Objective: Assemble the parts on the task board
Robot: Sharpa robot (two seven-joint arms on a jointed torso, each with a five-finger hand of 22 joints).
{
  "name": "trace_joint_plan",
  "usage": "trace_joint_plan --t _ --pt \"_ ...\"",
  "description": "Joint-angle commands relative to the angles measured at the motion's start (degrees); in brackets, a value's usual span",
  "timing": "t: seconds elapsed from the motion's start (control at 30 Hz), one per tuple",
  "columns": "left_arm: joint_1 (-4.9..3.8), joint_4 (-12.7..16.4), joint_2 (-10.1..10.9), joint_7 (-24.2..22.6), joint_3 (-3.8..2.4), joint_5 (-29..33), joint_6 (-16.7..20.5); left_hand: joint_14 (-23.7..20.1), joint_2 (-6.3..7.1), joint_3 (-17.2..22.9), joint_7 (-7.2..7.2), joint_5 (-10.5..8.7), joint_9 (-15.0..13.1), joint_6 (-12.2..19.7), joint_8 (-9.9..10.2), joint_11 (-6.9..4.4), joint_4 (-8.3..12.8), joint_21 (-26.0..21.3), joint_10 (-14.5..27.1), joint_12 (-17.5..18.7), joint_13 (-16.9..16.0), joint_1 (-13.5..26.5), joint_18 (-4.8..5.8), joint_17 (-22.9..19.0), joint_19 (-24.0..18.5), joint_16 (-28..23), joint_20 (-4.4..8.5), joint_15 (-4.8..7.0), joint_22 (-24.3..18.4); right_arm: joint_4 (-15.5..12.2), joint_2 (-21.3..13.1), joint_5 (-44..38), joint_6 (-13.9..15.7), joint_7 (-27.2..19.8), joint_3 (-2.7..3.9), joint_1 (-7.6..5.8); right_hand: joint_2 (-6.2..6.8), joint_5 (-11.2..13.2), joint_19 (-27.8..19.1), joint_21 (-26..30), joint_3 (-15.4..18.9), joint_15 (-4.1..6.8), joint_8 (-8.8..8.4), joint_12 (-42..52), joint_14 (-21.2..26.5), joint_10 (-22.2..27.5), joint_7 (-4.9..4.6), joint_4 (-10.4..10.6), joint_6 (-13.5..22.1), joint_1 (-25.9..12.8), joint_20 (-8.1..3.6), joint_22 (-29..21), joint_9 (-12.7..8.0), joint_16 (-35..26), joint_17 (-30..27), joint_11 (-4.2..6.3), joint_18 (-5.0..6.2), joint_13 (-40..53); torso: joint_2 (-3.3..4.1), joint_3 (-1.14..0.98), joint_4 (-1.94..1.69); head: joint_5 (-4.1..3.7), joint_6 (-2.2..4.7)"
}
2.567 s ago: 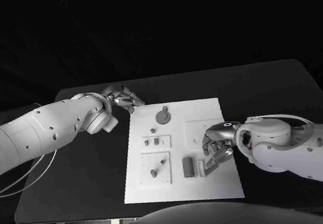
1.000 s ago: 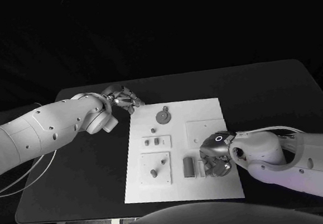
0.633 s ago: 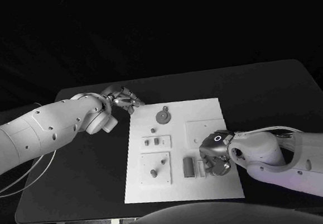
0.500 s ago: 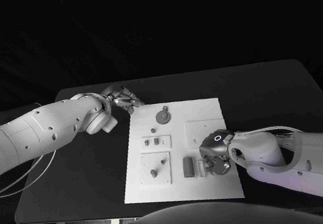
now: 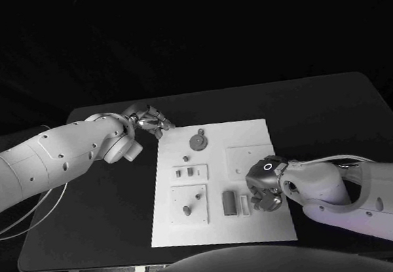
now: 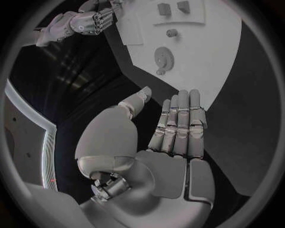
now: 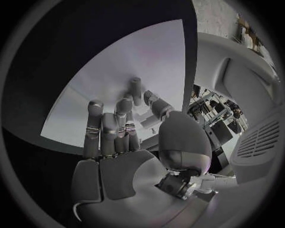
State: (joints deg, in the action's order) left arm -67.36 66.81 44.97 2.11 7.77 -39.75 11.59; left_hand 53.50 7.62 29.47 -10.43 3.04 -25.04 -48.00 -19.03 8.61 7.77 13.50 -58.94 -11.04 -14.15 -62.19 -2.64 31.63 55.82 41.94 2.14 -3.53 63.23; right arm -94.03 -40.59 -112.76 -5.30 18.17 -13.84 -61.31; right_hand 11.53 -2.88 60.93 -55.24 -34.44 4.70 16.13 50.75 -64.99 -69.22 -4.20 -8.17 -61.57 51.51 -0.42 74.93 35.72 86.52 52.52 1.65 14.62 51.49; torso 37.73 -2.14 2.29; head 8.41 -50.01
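The white task board [image 5: 251, 132] lies in the middle of the black table. On it are a round disc part [image 5: 198, 140], two small parts [image 5: 184, 172] side by side, a peg [image 5: 186, 210] on a raised square, and a dark block [image 5: 230, 202] beside a pale slot [image 5: 244, 202]. My right hand [image 5: 263, 194] is low over the board's near right area, fingertips [image 7: 135, 86] pointing down at the board [image 7: 118, 71] just right of the slot. It pinches no part. My left hand [image 5: 150, 121] hovers off the board's far left corner, fingers [image 6: 179, 123] straight, holding nothing.
The left wrist view looks along the board [image 6: 208, 52] past the disc part [image 6: 164, 58] to my right hand [image 6: 83, 23]. Bare black table [image 5: 331, 110] lies right of the board and between the board and my left arm.
The right hand has moved from the board's right middle toward its near edge and lower, then settled beside the slot. The left hand has stayed put.
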Motion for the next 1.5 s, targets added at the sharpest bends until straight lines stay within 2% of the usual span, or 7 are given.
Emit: trace_joint_plan --t 0.03,0.37,0.4,0.43,0.53,1.1,1.5 --pt "-0.05 0.1 -0.06 -0.37 -0.02 -0.06 -0.68 0.34 -0.38 -0.29 -0.07 -0.17 -0.05 0.22 0.24 0.11 0.06 -0.34 0.3 -0.35 0.08 -0.39 -0.98 0.06 0.32 -0.25 0.03 0.05 0.05 0.5 -0.3 -0.94 -2.28 2.18 -0.31 0.31 -0.67 0.03 0.32 -0.11 0.04 0.03 0.13 0.14 -0.43 -0.2 -0.2 0.53 -0.23 -0.19 -0.16 0.14 -0.96 0.39 0.24 0.25 0.38 -0.06 -0.01 0.01 0.0 -0.01 0.01" --pt "-0.05 0.1 -0.05 -0.28 -0.02 -0.11 -0.77 0.37 -0.42 -0.33 -0.08 -0.17 -0.05 0.26 0.26 0.1 0.05 -0.35 0.29 -0.38 0.1 -0.38 -0.98 0.13 0.34 -0.28 0.04 0.06 0.07 0.84 -0.61 1.7 -4.54 1.81 -0.31 0.31 -0.76 0.03 0.34 -0.12 0.04 0.03 0.14 0.15 -0.48 -0.22 -0.19 0.59 -0.25 -0.24 -0.16 0.14 -0.96 0.4 0.29 0.26 0.38 -0.06 0.01 -0.02 0.03 0.02 0.01" --pt "-0.05 0.1 -0.03 -0.28 -0.02 -0.12 -0.75 0.38 -0.42 -0.34 -0.08 -0.17 -0.05 0.26 0.26 0.1 0.05 -0.35 0.29 -0.39 0.1 -0.38 -0.98 0.13 0.35 -0.29 0.04 0.06 0.07 0.91 -0.66 2.21 -4.68 1.75 -0.31 0.31 -7.63 0.34 0.75 -0.39 -2.18 0.25 0.46 0.36 -1.55 -0.73 -0.01 -0.45 -0.71 2.56 -0.64 0.2 -0.76 0.77 1.47 0.75 0.38 -0.03 0.01 -0.02 0.04 0.04 0.01" --pt "-0.05 0.08 -0.05 -0.28 -0.02 -0.13 -0.79 0.38 -0.42 -0.34 -0.08 -0.17 -0.05 0.26 0.26 0.1 0.05 -0.36 0.29 -0.39 0.1 -0.38 -0.98 0.13 0.35 -0.29 0.04 0.06 0.07 1.0 -0.68 2.77 -4.82 1.79 -0.31 0.31 -8.37 0.27 0.77 -0.45 -2.19 0.28 0.49 0.37 -1.64 -0.78 0.02 -0.74 -0.74 2.71 -0.68 0.24 -0.74 0.82 1.57 0.75 0.38 -0.03 0.0 -0.02 0.04 0.03 0.01" --pt "-0.05 0.12 -0.06 -0.26 -0.02 -0.13 -0.84 0.38 -0.42 -0.34 -0.08 -0.17 -0.05 0.26 0.26 0.1 0.05 -0.36 0.29 -0.39 0.1 -0.38 -0.99 0.14 0.35 -0.3 0.04 0.06 0.07 1.28 -0.63 2.88 -5.09 1.98 -0.31 0.31 -12.93 0.11 0.09 -0.81 1.71 0.54 0.44 0.16 -1.67 -0.87 0.08 -7.22 -0.73 0.11 -0.38 0.72 -0.69 0.88 1.51 0.6 0.38 -0.28 0.0 -0.02 0.04 -0.01 0.01" --pt "-0.05 0.11 -0.14 -0.16 -0.01 -0.29 -0.87 0.41 -0.44 -0.38 -0.08 -0.17 -0.05 0.25 0.26 0.08 0.07 -0.37 0.27 -0.43 0.11 -0.4 -0.99 0.2 0.37 -0.32 0.05 0.08 0.09 1.29 -1.3 8.86 -2.98 4.24 -0.3 0.29 -13.95 0.02 0.66 -1.08 1.45 0.77 0.59 0.35 -3.39 -1.56 0.43 -8.56 -1.47 -0.02 -0.48 0.69 -0.76 1.29 3.54 0.88 0.38 -0.38 0.0 -0.01 0.02 -0.17 0.01" --pt "-0.05 0.16 -0.09 -0.06 -0.01 -0.45 -0.9 0.43 -0.45 -0.4 -0.07 -0.17 -0.06 0.23 0.25 0.07 0.09 -0.38 0.25 -0.47 0.12 -0.42 -1.0 0.25 0.39 -0.35 0.06 0.09 0.11 0.85 -3.61 36.65 4.96 8.31 -0.31 -2.07 -13.86 0.02 0.87 -1.23 1.35 0.94 0.67 0.48 -4.01 -1.77 0.58 -8.64 -1.71 0.47 -0.62 0.71 -0.73 1.47 4.29 1.04 0.38 -0.34 -0.02 0.04 0.05 -0.37 0.01"
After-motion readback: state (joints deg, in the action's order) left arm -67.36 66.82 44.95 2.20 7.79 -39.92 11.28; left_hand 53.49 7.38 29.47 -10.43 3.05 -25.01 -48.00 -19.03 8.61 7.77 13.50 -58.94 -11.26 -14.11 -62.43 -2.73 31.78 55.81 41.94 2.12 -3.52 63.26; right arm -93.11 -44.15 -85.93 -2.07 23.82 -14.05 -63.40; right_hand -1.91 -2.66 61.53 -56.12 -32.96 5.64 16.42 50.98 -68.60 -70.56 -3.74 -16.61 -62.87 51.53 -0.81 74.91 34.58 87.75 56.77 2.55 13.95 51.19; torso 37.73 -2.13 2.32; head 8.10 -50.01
